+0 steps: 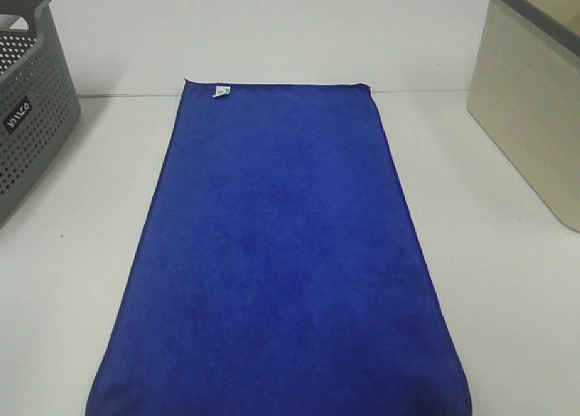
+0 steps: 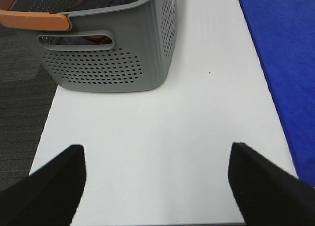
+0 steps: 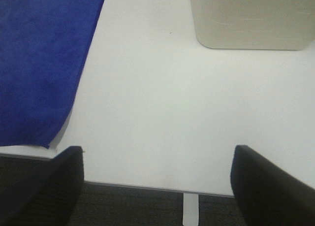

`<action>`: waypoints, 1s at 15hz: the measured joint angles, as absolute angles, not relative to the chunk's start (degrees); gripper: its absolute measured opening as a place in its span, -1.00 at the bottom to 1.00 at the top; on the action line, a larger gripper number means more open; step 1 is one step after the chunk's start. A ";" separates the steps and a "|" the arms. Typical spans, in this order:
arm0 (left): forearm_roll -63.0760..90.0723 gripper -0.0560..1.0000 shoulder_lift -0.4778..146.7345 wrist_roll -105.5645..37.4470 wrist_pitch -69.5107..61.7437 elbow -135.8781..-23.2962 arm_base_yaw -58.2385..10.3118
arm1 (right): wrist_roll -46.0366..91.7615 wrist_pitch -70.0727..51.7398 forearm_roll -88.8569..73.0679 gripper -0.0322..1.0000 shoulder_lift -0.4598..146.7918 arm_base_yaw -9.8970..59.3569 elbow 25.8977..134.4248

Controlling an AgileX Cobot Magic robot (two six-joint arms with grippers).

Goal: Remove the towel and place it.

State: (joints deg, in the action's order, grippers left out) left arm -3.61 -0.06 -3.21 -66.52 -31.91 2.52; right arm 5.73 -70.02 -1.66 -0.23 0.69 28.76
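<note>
Both pincers, left pincer (image 2: 156, 179) and right pincer (image 3: 157, 181), gape wide, empty, above the table (image 2: 162, 132), touching nothing.

The towel (image 1: 281, 253) is a large royal-blue rectangle of soft, fuzzy cloth with stitched edges. It lies spread flat and smooth on the white surface (image 1: 489, 280), with no folds or bunching. In the high view it fills the middle, its long sides running from 12 o'clock to 6 o'clock and looking wider toward 6 o'clock. The short edge at 12 o'clock lies straight and carries a small white tag (image 1: 221, 91), set toward the 11 o'clock corner. The opposite short end runs to the bottom of that view. One corner at that end stops just short of the surface's near edge in the right wrist view.
</note>
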 joint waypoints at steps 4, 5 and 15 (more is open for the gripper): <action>-3.09 0.53 -0.29 -3.27 -67.09 -31.91 2.52 | 6.53 -66.63 -1.38 0.57 -0.23 0.69 27.62; -3.09 0.53 -0.29 -3.27 -65.95 -31.63 2.52 | 6.65 -64.80 -1.38 0.57 -0.23 0.69 26.59; 0.00 0.53 -0.34 -4.07 -63.08 -30.25 2.52 | 7.05 -63.83 -1.38 0.57 -0.23 0.69 26.36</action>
